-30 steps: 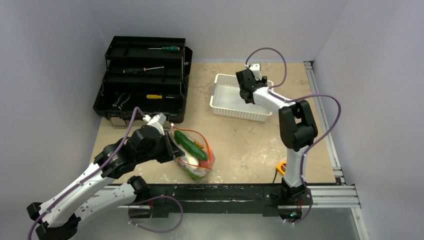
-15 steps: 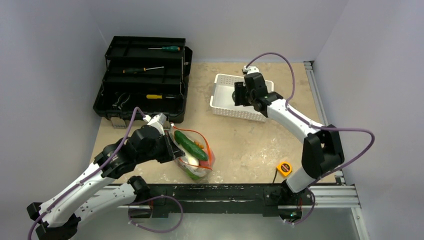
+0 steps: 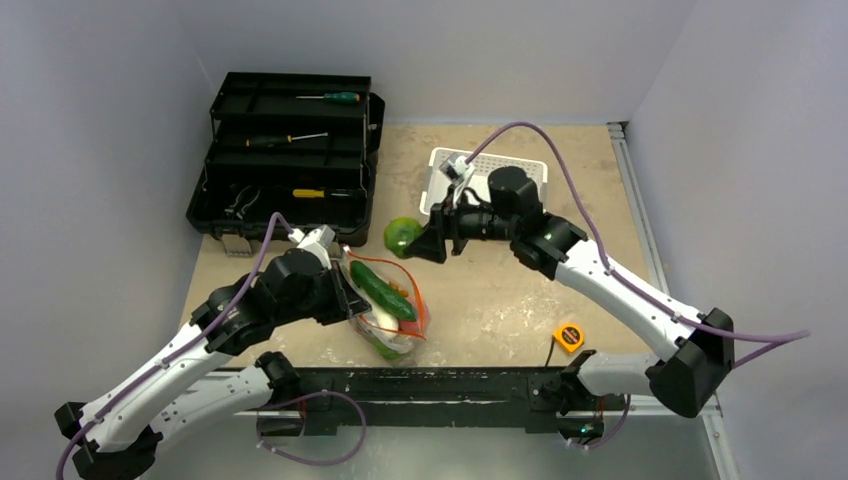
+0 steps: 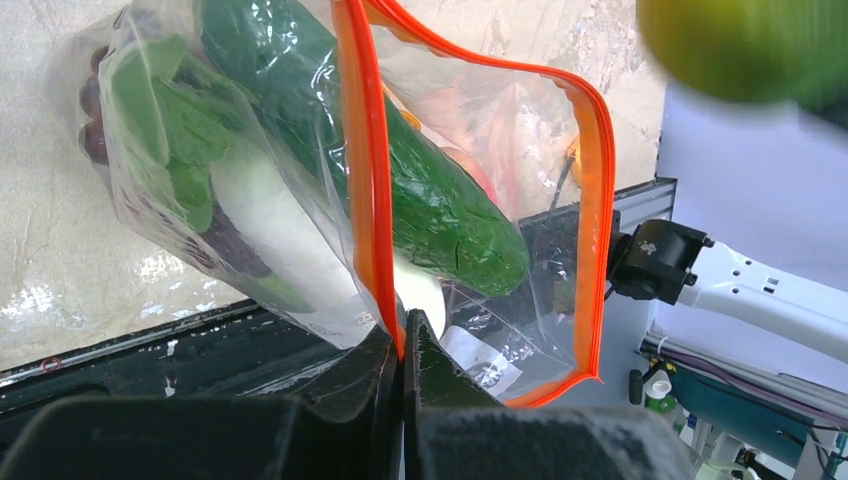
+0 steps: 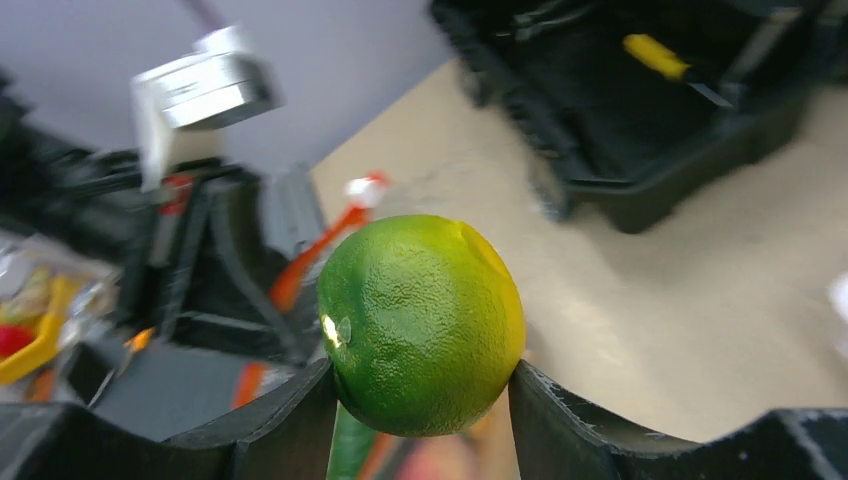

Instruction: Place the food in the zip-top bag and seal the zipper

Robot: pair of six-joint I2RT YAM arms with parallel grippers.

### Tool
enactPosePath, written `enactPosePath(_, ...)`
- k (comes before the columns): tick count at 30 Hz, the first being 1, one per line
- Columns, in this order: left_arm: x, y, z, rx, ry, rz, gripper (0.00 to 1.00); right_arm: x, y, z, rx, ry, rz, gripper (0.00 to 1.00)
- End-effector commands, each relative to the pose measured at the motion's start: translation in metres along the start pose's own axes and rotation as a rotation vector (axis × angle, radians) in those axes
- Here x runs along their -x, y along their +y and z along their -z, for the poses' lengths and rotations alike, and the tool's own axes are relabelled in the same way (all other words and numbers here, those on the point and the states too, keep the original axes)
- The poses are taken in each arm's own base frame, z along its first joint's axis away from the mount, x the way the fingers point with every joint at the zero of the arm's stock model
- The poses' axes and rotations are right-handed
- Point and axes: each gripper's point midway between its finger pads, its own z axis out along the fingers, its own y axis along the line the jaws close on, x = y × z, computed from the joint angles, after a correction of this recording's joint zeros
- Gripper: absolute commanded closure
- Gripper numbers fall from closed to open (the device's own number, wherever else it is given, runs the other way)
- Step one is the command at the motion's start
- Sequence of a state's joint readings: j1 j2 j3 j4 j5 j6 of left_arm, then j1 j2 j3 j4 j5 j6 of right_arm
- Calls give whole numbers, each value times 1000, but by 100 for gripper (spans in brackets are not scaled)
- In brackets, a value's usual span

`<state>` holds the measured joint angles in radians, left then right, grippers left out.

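Zip-top bag (image 3: pixel 395 318) lies near the table's (image 3: pixel 500 290) front edge. The left arm stretches low toward it, left gripper (image 3: pixel 345 297) at its mouth. The right arm sweeps across, right gripper (image 3: pixel 420 240) carrying a green citrus fruit (image 3: pixel 402 234) just beyond the bag, between toolbox (image 3: pixel 285 150) and white basket (image 3: pixel 530 166).

Left wrist now: jaws pinched tight on the orange-red zipper (image 4: pixel 365 180), mouth gaping, cucumber (image 4: pixel 440 200) and green cabbage (image 4: pixel 160 120) inside.

Right wrist: fingers (image 5: pixel 290 420) clamp the fruit's sides, and here its yellowish patch shows.
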<state>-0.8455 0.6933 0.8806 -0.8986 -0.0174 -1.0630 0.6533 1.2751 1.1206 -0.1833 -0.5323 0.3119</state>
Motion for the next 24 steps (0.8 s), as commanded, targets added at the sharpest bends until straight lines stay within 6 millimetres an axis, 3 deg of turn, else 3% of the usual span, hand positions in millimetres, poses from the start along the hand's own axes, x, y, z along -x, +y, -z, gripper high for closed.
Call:
enactPosePath(1, 12, -24, 10, -75, -32, -17, 100, 14, 78, 14, 202, -18, 36, 100)
enactPosePath(6, 14, -24, 12, -78, -42, -15, 100, 4, 103, 13, 189, 15, -26, 100)
enactPosePath(14, 16, -27, 15, -85, -51, -16, 100, -43, 89, -15, -24, 167, -45, 100)
enactPosePath(24, 16, -25, 18, -86, -55, -11, 100, -103, 69, -46, -297, 321, 54, 100)
